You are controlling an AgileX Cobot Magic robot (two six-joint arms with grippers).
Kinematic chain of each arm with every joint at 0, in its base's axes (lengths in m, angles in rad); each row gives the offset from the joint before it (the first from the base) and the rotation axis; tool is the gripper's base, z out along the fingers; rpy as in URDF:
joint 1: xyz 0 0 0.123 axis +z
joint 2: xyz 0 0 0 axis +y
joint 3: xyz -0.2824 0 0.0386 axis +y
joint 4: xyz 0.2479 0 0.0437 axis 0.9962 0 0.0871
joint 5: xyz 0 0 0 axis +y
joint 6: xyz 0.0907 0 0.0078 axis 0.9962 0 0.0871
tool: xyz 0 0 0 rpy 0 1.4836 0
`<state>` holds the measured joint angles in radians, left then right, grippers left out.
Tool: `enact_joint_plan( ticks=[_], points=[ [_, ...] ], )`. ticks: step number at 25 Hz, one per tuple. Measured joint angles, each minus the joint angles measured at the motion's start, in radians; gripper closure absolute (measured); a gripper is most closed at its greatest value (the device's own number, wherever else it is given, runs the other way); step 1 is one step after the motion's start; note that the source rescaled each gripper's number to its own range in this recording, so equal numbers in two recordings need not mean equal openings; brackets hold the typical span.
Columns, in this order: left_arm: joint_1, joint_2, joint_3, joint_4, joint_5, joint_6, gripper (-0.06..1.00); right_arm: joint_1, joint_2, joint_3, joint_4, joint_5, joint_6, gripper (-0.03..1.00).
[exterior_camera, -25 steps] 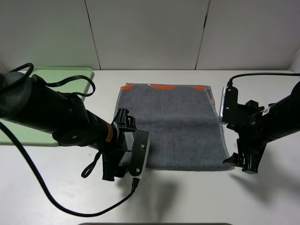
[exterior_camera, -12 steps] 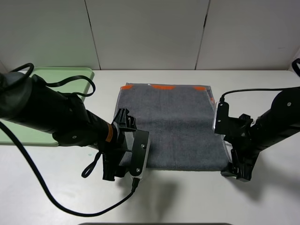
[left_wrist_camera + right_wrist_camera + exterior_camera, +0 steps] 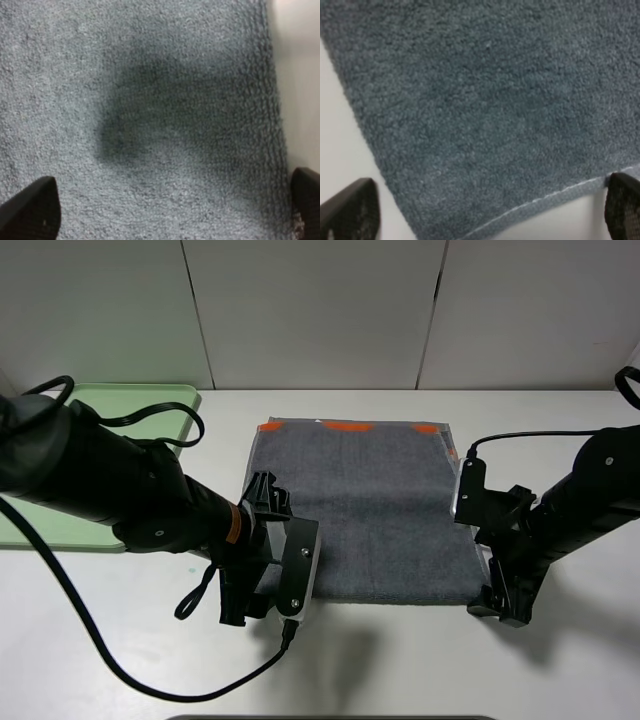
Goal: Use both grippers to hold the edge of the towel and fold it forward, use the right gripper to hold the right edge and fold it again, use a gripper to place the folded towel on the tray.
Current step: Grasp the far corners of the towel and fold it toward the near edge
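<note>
High view: the towel (image 3: 360, 510) lies flat on the desk (image 3: 400, 670) right of the tray (image 3: 130, 405), with the left hand (image 3: 248, 608) and right hand (image 3: 497, 602) at its near corners. Left wrist view: the hand is spread wide over the cloth, holding nothing. Right wrist view: the hand is spread wide over the hemmed corner, empty.

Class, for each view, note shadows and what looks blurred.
Exterior high: soft shadows on the table by the left gripper and right gripper. Left wrist: dark shadow patch on the towel, jaws blurred. Right wrist: even light, hem fairly sharp, jaws blurred.
</note>
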<state>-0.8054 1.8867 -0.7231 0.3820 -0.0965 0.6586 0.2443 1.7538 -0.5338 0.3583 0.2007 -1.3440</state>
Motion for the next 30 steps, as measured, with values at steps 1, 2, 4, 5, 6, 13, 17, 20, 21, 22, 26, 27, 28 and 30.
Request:
enact_joint_plan(
  ticks=[1,2,4,5,6,13,17,20,21,22,26,27,28,30],
  points=[
    [0.000,0.001,0.000,0.000,0.002,0.000,0.07,0.000,0.000,0.000,0.002,-0.001,0.000,-0.03],
    [-0.001,0.001,0.000,0.000,0.004,0.000,0.10,0.000,0.000,0.000,0.002,-0.001,0.001,-0.03],
    [-0.002,0.003,0.000,-0.001,0.006,0.000,0.16,0.000,0.000,0.000,0.003,-0.003,0.002,-0.03],
    [-0.003,0.005,0.000,-0.002,0.006,0.000,0.20,0.000,0.000,0.000,0.004,-0.003,0.002,-0.03],
    [-0.005,0.008,0.000,-0.002,0.006,0.000,0.24,0.000,0.001,0.000,0.005,-0.003,0.002,-0.02],
    [-0.005,0.017,0.003,-0.002,0.008,0.000,0.52,0.000,0.007,0.000,0.023,0.009,0.006,0.39],
    [-0.005,0.021,0.003,0.000,0.020,0.002,0.74,0.000,0.009,0.000,0.022,0.004,0.006,0.57],
    [-0.005,0.021,0.003,0.001,0.037,0.003,0.90,0.000,0.012,0.000,0.014,-0.020,0.002,0.84],
    [-0.005,0.021,0.003,0.001,0.039,0.003,0.92,0.000,0.014,0.000,0.012,-0.025,0.002,0.92],
    [-0.005,0.021,0.003,0.001,0.040,0.003,0.93,0.000,0.014,0.000,0.009,-0.028,0.002,0.96],
    [-0.005,0.021,0.003,0.001,0.041,0.003,0.94,0.000,0.014,0.000,0.006,-0.030,0.002,0.97],
    [-0.005,0.021,0.003,0.001,0.041,0.004,0.94,0.000,0.014,0.000,0.006,-0.030,0.002,0.97],
    [-0.005,0.021,0.003,0.001,0.043,0.004,0.94,0.000,0.014,0.000,0.006,-0.030,0.002,0.97],
    [-0.005,0.021,0.003,0.001,0.045,0.004,0.94,0.000,0.014,0.000,0.006,-0.030,0.002,0.97]
  ],
)
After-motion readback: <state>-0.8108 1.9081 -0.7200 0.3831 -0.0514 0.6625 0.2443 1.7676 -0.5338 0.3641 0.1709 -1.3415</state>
